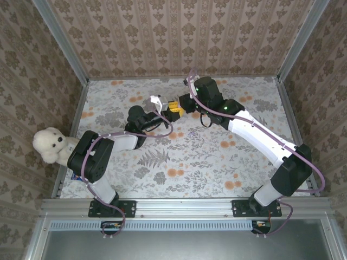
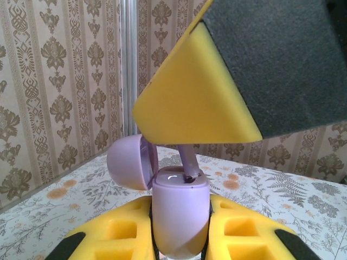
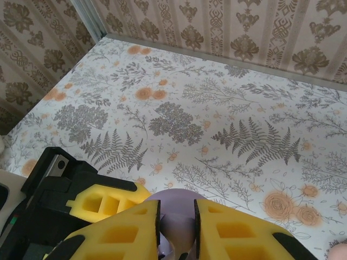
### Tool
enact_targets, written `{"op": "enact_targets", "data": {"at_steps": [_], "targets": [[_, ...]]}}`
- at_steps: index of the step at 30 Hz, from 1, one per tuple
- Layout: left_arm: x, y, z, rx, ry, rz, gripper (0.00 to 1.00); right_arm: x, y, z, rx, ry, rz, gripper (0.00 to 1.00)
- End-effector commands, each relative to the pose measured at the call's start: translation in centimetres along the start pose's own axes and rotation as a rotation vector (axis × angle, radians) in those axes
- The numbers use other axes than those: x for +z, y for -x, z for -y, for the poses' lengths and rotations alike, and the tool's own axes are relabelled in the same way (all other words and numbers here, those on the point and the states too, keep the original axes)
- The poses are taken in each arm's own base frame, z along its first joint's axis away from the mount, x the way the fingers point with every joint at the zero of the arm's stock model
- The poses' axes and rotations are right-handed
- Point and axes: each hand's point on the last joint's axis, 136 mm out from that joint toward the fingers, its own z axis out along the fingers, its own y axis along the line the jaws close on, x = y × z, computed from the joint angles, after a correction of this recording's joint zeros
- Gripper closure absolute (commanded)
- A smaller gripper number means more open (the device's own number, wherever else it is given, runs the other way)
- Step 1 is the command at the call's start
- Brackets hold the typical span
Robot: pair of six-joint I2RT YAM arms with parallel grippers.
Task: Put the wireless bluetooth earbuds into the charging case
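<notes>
Left gripper, bottom centre of the left wrist view, is clenched on the upright lilac charging case. The case's lid stands open to the left. Right gripper, at the bottom of its wrist view, pinches a lilac earbud, whose lower end meets the case's top. Floral table lies below; a teddy bear sits at the left edge of the top view.
</notes>
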Motion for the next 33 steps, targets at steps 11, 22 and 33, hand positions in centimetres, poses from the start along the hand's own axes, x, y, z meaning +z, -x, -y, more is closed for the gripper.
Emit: {"op": "enact_targets", "data": {"at_steps": [11, 22, 33], "targets": [[0.2, 4.2, 0.8, 0.101, -0.026, 0.108, 1.00, -0.2, -1.5, -1.5, -0.063, 0.065, -0.026, 0.77], [0.2, 4.2, 0.8, 0.102, -0.026, 0.108, 1.00, -0.2, -1.6, -3.8, -0.104, 0.178, -0.036, 0.77], [0.2, 4.3, 0.9, 0.106, -0.026, 0.110, 1.00, 0.1, -1.7, -2.7, -0.115, 0.110, -0.050, 0.77]]}}
